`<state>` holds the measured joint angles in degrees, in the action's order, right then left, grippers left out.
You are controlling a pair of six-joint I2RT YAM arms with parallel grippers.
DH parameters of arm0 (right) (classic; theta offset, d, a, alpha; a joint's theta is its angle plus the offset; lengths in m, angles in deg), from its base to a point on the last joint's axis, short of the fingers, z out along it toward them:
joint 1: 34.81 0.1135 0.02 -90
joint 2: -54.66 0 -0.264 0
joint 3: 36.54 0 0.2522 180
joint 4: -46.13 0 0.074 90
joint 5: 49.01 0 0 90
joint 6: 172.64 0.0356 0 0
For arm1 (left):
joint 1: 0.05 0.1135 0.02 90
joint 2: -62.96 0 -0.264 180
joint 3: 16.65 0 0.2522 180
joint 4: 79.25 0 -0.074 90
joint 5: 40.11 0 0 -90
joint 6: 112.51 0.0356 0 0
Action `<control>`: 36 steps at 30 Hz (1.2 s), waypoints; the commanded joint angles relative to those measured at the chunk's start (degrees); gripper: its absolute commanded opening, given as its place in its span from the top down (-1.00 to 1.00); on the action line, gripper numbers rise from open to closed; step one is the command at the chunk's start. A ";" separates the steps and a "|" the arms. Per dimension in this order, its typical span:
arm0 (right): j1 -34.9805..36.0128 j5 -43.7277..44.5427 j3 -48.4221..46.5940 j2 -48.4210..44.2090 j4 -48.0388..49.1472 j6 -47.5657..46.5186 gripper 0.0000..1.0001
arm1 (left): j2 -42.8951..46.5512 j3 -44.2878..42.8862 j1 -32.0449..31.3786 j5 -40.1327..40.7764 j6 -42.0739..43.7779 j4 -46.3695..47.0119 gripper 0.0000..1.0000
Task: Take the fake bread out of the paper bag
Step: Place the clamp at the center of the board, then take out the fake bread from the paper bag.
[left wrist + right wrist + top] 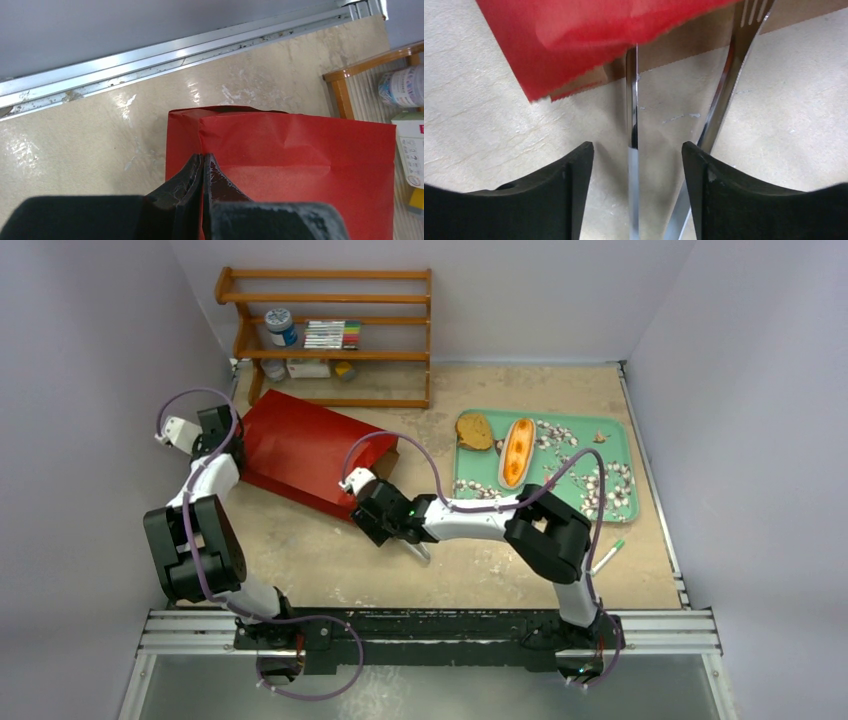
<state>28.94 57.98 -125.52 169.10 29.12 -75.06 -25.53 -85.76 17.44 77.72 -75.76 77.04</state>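
The paper bag (pixel 300 445) lies on its side, glossy red outside, its brown mouth facing right. My left gripper (pixel 238 440) is shut on a fold at the bag's closed end (pixel 300 160), its tips (pixel 202 157) pinched together. My right gripper (pixel 368 504) sits at the bag's mouth (pixel 574 40), jaws wide apart (pixel 636 147). Metal tongs (pixel 631 100) run between its fingers without touching the left one, tips reaching into the mouth. A round brown slice (pixel 474 431) and the long orange bun (pixel 516 451) of the fake bread lie on the tray. The other breads are out of view.
The teal flowered tray (pixel 600 480) is at the right back. A wooden shelf (pixel 330 335) with jars and boxes stands behind the bag. A green-and-white pen (pixel 607 556) lies near the right arm. The tongs' handle end (pixel 420 549) sticks out behind my right gripper.
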 commanded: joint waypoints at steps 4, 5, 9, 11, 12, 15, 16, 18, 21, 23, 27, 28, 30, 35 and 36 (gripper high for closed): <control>0.21 4.55 7.65 -13.06 6.41 3.13 -0.45 | -1.22 -8.03 2.32 -4.39 7.33 0.82 1.00; 0.17 5.19 8.85 -14.54 6.52 3.81 -0.47 | -1.52 -8.67 2.69 -5.32 8.17 0.86 1.00; 0.17 5.11 13.31 -18.59 6.91 6.25 -0.50 | -2.61 -10.04 3.37 -7.77 10.16 1.09 1.00; 0.16 3.81 15.19 -19.29 8.21 6.69 -0.50 | -3.57 -10.52 3.42 -8.79 11.07 0.93 1.00; 0.23 3.51 15.99 -19.28 9.07 6.78 -0.51 | -3.95 -10.64 3.42 -9.22 11.14 0.92 1.00; 0.34 1.33 18.00 -18.84 12.65 6.74 -0.51 | -4.58 -9.40 3.37 -10.44 10.90 2.36 1.00; 0.57 0.44 18.73 -18.62 13.94 7.06 -0.51 | -4.73 -8.82 3.38 -10.66 10.67 2.88 1.00; 1.00 0.06 19.31 -17.91 16.02 7.77 -0.51 | -4.58 -7.77 3.33 -10.93 10.01 3.49 1.00; 1.20 -0.41 21.00 -16.31 17.58 8.33 -0.51 | -4.19 -6.61 3.36 -10.96 9.79 4.08 1.00; 1.29 -1.16 21.49 -15.47 18.69 8.42 -0.51 | -3.77 -6.33 3.34 -10.82 10.09 3.88 1.00; 1.71 -2.92 22.46 -13.93 21.19 8.46 -0.50 | -2.85 -5.97 3.36 -10.69 10.53 3.09 1.00; 1.89 -3.22 22.68 -13.25 21.64 8.65 -0.50 | -2.80 -5.92 3.34 -10.74 10.54 2.96 1.00; 2.25 -3.41 22.96 -11.94 22.86 9.02 -0.49 | -2.65 -5.77 3.33 -11.01 10.45 2.55 1.00; 2.36 -3.58 22.26 -8.84 24.91 9.31 -0.38 | -1.50 -4.75 3.33 -10.89 10.79 2.12 1.00; 2.35 -3.81 21.77 -8.04 24.85 9.39 -0.37 | -1.25 -4.66 3.33 -10.83 10.81 1.93 1.00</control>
<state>30.92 55.03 -102.97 159.24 50.39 -66.80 -29.92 -91.12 20.92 68.04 -66.16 77.15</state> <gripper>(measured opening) 0.697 0.007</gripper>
